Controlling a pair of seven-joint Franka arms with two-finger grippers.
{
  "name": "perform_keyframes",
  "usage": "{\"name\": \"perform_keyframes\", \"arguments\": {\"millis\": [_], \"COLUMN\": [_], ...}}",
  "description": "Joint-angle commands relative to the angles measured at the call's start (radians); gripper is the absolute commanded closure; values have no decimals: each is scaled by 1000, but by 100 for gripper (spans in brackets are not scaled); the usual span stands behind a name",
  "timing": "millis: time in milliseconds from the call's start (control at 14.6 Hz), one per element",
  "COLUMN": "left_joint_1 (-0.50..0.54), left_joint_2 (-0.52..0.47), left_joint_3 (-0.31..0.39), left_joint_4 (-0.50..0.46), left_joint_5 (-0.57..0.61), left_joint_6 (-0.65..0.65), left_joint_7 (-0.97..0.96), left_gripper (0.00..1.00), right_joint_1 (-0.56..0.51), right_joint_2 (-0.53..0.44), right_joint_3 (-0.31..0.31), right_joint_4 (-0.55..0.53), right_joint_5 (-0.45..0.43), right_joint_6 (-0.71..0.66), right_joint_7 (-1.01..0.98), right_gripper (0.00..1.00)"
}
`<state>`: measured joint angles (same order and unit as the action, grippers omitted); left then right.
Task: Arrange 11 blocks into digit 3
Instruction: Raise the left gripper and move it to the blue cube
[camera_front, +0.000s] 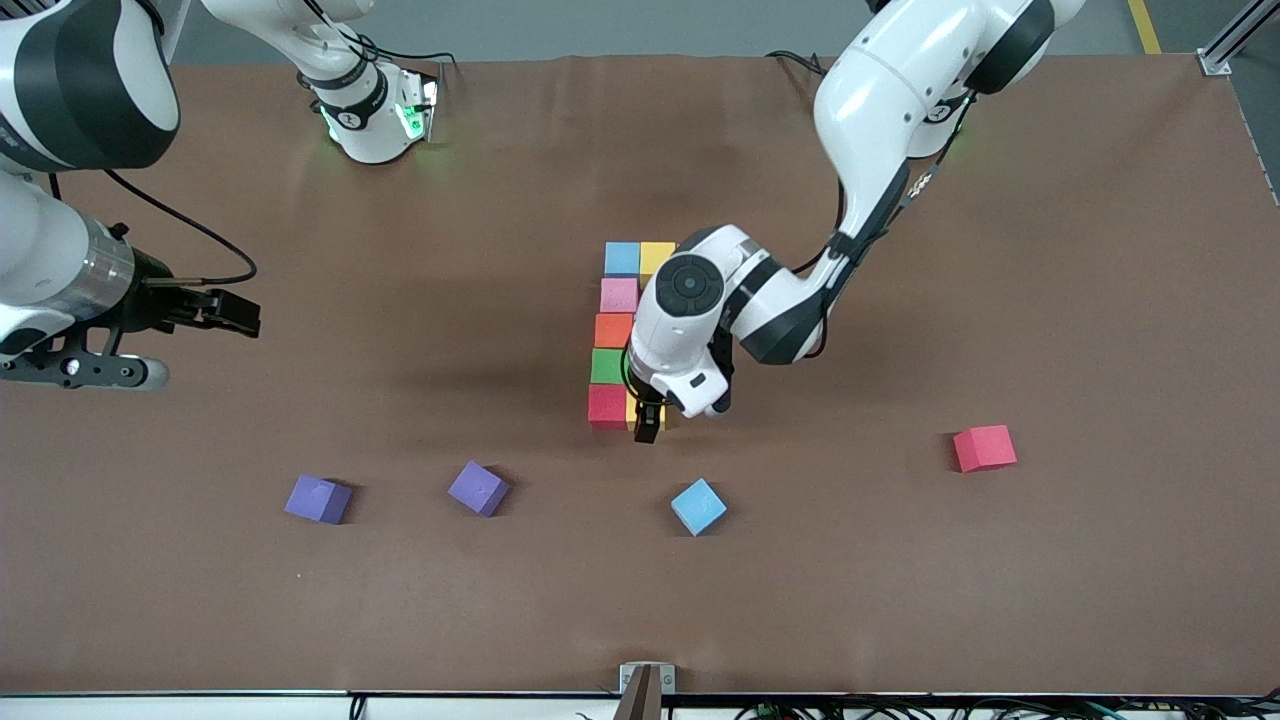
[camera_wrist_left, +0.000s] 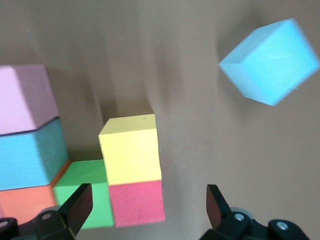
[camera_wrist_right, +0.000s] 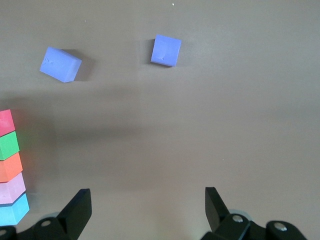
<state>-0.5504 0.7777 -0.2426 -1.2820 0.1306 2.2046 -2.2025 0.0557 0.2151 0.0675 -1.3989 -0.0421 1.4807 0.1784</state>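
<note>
A column of touching cubes stands mid-table: blue (camera_front: 622, 258) with yellow (camera_front: 657, 258) beside it, then pink (camera_front: 619, 295), orange (camera_front: 613, 330), green (camera_front: 607, 366) and red (camera_front: 607, 406). My left gripper (camera_front: 648, 425) is open, low over a second yellow cube (camera_wrist_left: 131, 149) that sits against the red cube (camera_wrist_left: 136, 202). The left wrist view also shows a blue cube (camera_wrist_left: 30, 155) and a pink cube (camera_wrist_left: 22, 97) beside the orange one (camera_wrist_left: 25, 202); the arm hides them in the front view. A loose blue cube (camera_front: 698, 506) and a deep pink cube (camera_front: 984, 448) lie apart. My right gripper (camera_front: 232, 313) waits open and empty.
Two purple cubes (camera_front: 318, 499) (camera_front: 479, 488) lie nearer the front camera, toward the right arm's end, and show in the right wrist view (camera_wrist_right: 60, 64) (camera_wrist_right: 166, 50). The column's edge (camera_wrist_right: 8, 145) shows there too. The left arm's wrist (camera_front: 690, 300) hangs over the figure.
</note>
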Motion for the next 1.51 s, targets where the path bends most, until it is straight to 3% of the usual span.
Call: {"name": "perform_keyframes", "arguments": {"millis": [0,205,548,959,1233,1438], "left_joint_1": [44,110,213,421,578,572], "left_joint_2": [-121,-182,-184,-202,-198,-186], "left_joint_3": [0,-1,-3,-3,-3,-4], "left_joint_4": [-45,-62,-62,-189,-238,-215], "left_joint_5": [12,4,0,14,14,0], "left_joint_6": [-106,-198,-249,-269,-260,-256], "left_joint_7": [136,344,735,1249,1703,1706], "left_gripper": [0,0,0,1,1,1], "right_joint_1": [-4,13,13,18,18,18], "right_joint_2": [-45,-52,-153,-238,-285,-321], "right_joint_3": [-3,-66,-87,-141,-144,-144], "right_joint_4": [-28,-28,-104,-157,-154,-152], "right_joint_5": [11,11,11,10,7,-7], "right_joint_6": [-11,-19,-30,-37,-62,-98], "right_joint_7": [-13,-101,-126,-210,-214,-214], "right_gripper": [0,0,0,0,0,0]}}
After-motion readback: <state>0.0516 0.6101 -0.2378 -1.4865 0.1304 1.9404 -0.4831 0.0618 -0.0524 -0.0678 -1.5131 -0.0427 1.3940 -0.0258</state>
